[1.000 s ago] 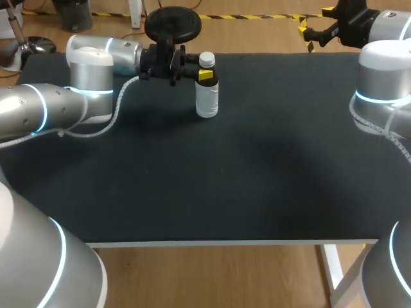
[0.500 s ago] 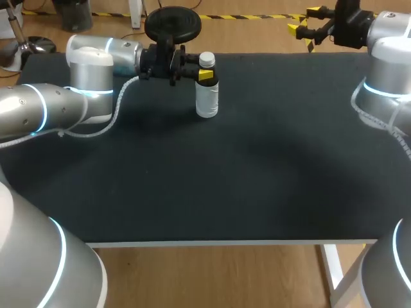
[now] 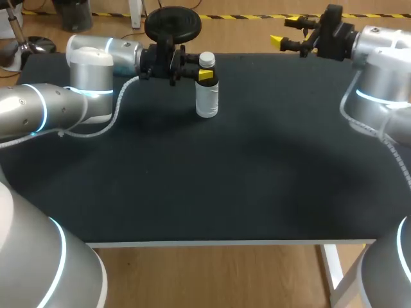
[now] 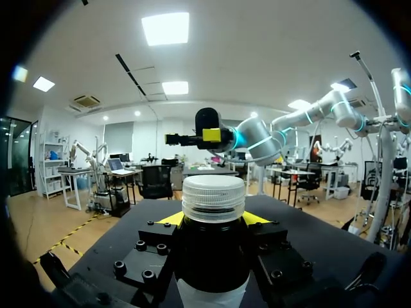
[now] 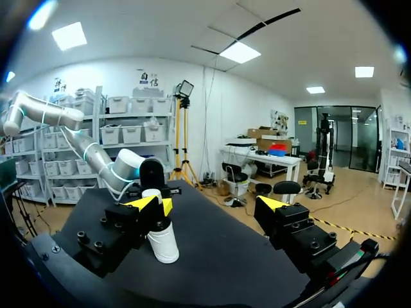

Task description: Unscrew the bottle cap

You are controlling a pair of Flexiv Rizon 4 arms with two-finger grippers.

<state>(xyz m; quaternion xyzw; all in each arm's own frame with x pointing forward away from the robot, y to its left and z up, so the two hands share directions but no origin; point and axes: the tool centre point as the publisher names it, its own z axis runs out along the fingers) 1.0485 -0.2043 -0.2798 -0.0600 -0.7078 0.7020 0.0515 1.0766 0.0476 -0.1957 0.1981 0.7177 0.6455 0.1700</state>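
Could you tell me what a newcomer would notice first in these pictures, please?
The white bottle stands upright near the black table's far edge, its neck clamped just under the white cap by the left gripper. Next comes the right gripper, open and empty, above the table's far right edge and pointing toward the bottle.
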